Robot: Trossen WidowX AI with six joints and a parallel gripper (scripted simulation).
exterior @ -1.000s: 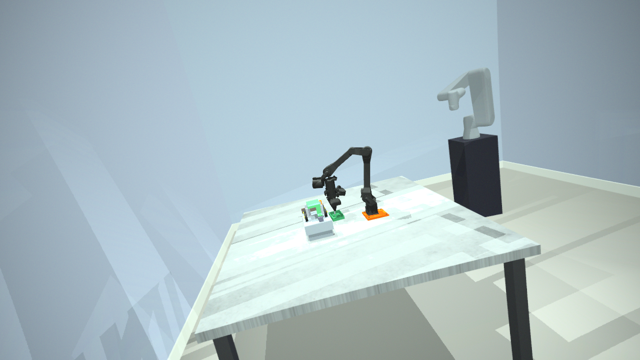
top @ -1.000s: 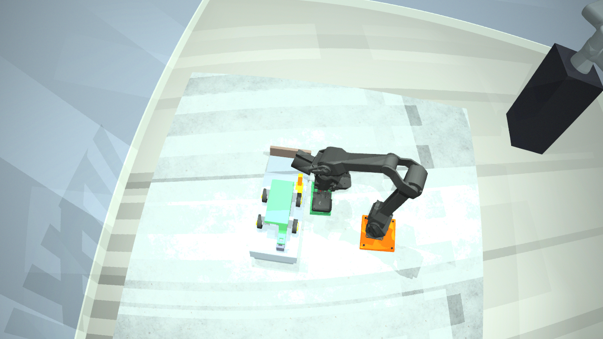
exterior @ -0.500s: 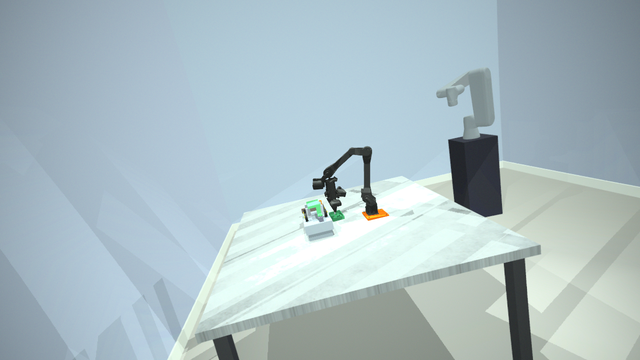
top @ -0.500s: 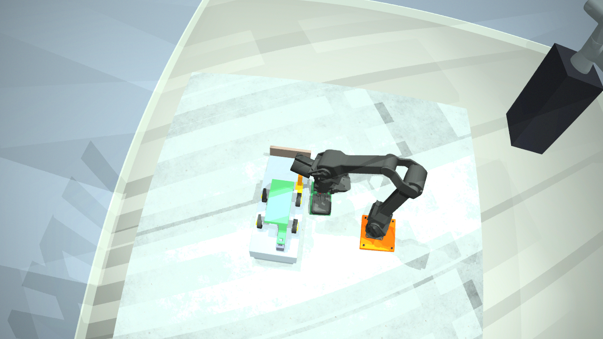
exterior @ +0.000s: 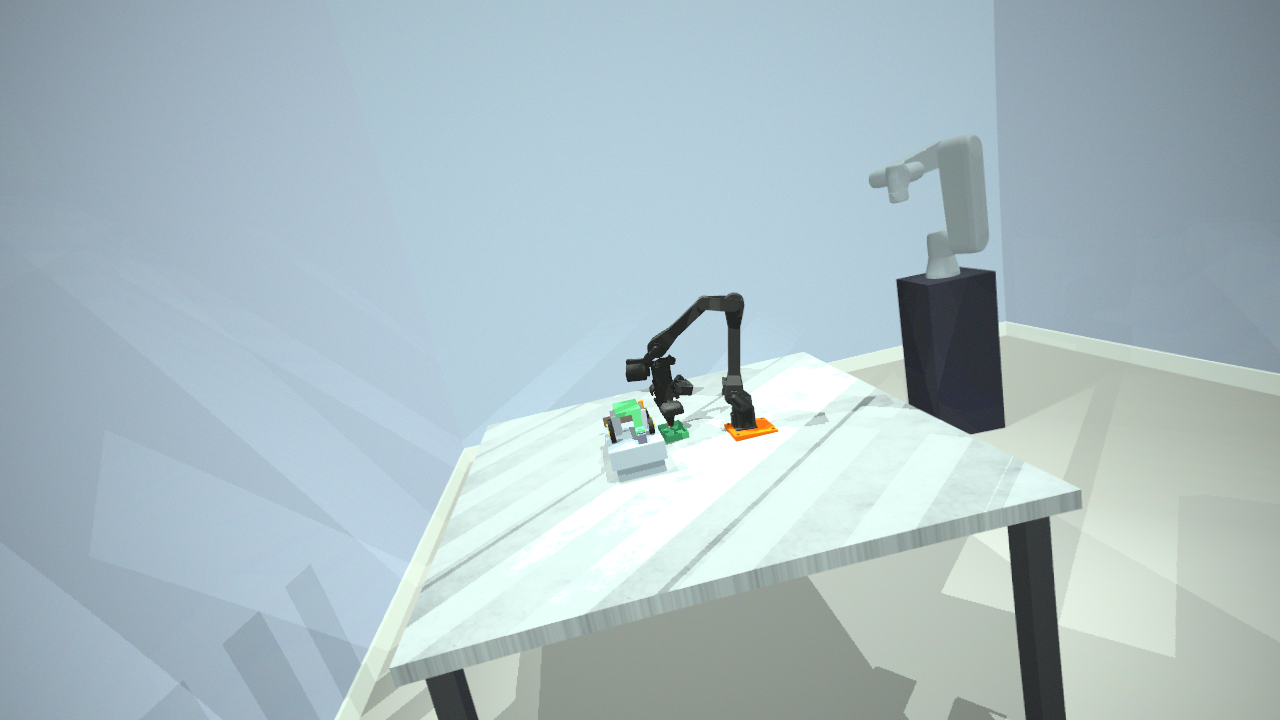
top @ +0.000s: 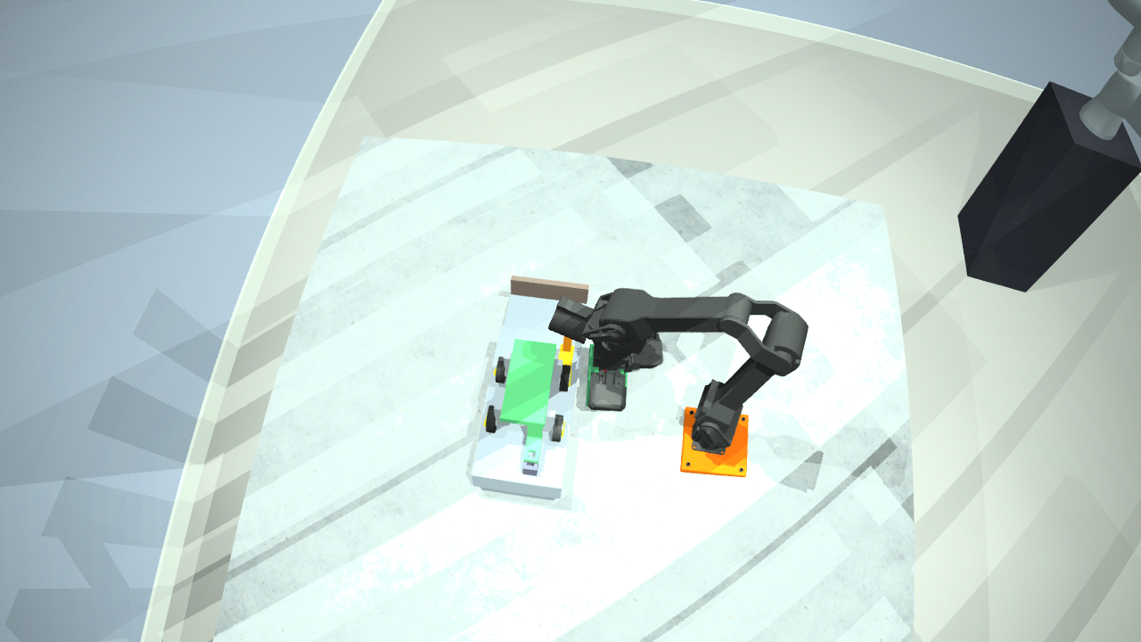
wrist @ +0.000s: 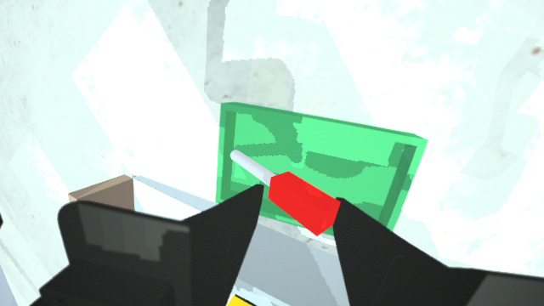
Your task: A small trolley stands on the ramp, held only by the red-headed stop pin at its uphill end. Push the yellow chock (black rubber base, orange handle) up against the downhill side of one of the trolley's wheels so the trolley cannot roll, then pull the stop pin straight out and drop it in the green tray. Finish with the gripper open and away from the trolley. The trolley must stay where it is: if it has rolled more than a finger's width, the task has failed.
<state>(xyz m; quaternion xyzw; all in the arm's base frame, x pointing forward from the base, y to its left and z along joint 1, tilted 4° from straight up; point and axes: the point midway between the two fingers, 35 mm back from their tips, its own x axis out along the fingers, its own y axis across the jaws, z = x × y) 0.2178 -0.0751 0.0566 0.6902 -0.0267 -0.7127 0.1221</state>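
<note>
My gripper (exterior: 670,424) (wrist: 297,198) (top: 591,384) is open low over the green tray (exterior: 675,436) (wrist: 228,170). The red-headed stop pin (wrist: 302,201) lies slantwise between the parted fingertips, its head close to the right one and its pale shaft over the tray. Whether it rests on the tray floor or wall is unclear. The green-topped trolley (top: 530,374) (exterior: 626,410) stands on the pale ramp (top: 518,481) (exterior: 637,454). The yellow chock (top: 566,354) (wrist: 239,303) sits against the downhill side of the trolley's right wheel nearer the brown end board; no gap shows.
The brown end board (top: 548,288) (wrist: 121,193) stands across the ramp's downhill end. The ramp runs close beside the tray. The grey pin bracket (top: 529,468) is at the uphill end. My arm's orange base plate (top: 719,458) (exterior: 751,430) is on the tray's other side.
</note>
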